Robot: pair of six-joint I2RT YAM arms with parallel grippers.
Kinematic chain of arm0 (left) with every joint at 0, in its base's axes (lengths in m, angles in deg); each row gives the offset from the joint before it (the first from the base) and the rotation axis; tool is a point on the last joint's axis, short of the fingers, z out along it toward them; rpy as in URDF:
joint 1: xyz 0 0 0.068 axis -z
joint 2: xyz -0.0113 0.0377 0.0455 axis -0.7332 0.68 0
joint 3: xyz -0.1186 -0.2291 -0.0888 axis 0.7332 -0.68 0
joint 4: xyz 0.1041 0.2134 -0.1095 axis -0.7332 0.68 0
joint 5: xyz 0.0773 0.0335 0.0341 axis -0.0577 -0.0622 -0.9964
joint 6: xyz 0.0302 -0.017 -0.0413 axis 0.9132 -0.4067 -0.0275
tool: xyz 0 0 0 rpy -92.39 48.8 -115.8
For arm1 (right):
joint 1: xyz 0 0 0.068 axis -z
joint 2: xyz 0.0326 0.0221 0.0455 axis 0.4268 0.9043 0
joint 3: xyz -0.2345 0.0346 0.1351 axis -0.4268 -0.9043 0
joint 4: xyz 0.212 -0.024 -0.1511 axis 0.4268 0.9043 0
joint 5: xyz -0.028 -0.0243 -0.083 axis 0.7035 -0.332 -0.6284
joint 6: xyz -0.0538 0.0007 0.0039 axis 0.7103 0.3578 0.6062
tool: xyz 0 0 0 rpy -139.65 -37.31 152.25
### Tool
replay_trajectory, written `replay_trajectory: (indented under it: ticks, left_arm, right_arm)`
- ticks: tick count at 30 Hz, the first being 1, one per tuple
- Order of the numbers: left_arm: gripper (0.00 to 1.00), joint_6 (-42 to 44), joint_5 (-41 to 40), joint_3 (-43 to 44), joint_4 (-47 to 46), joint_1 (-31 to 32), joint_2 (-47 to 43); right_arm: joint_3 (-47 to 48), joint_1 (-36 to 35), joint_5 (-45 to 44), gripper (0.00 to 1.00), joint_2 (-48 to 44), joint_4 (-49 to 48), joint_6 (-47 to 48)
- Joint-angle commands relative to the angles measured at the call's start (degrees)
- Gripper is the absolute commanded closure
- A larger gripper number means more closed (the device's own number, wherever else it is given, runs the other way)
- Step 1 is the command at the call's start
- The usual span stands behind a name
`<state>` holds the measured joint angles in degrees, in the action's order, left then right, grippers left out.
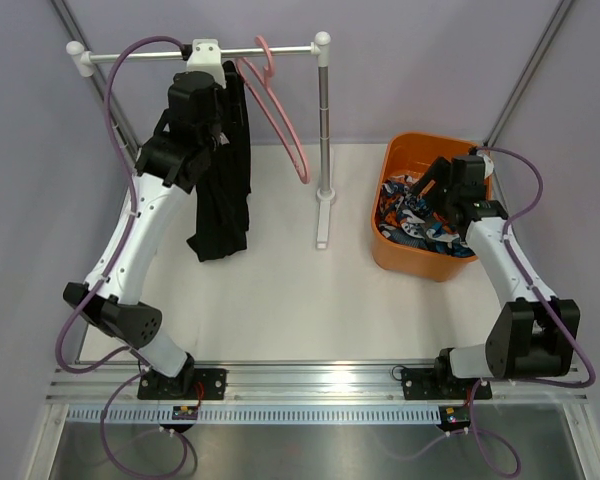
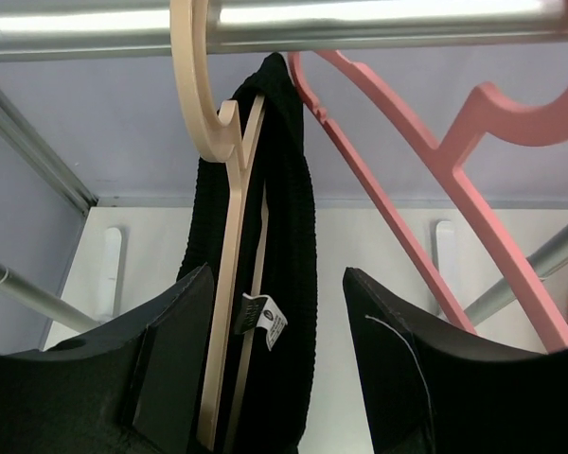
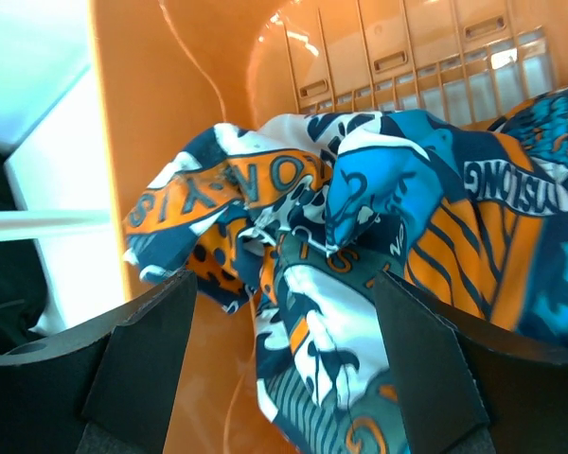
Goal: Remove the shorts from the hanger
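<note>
The plain black shorts (image 1: 223, 200) hang from a beige hanger (image 2: 229, 236) on the metal rail (image 1: 160, 55). In the left wrist view the black shorts (image 2: 284, 189) and the hanger sit between my fingers, just under the rail (image 2: 379, 21). My left gripper (image 1: 218, 130) is open, its jaws either side of the shorts' top (image 2: 276, 274). The patterned blue, orange and white shorts (image 1: 410, 215) lie in the orange basket (image 1: 420, 150). My right gripper (image 1: 432, 195) is open just above them (image 3: 284, 284), with the patterned shorts (image 3: 360, 208) loose below it.
An empty pink hanger (image 1: 280, 110) hangs on the rail to the right of the black shorts, close beside my left gripper in the left wrist view (image 2: 426, 208). The rail's post (image 1: 325, 130) stands mid-table on a white foot. The basket wall (image 3: 161, 113) is left of my right gripper.
</note>
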<state>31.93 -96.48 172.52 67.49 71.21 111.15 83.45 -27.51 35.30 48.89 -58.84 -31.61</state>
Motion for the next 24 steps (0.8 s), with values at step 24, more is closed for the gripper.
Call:
replay_trajectory:
  ticks: [24]
  left_arm:
    - [0.51, 1.3, 5.3, 7.4, -2.4, -7.1, 10.0]
  right_arm:
    - [6.7, -0.2, -1.2, 0.13, -9.5, 4.7, 3.6]
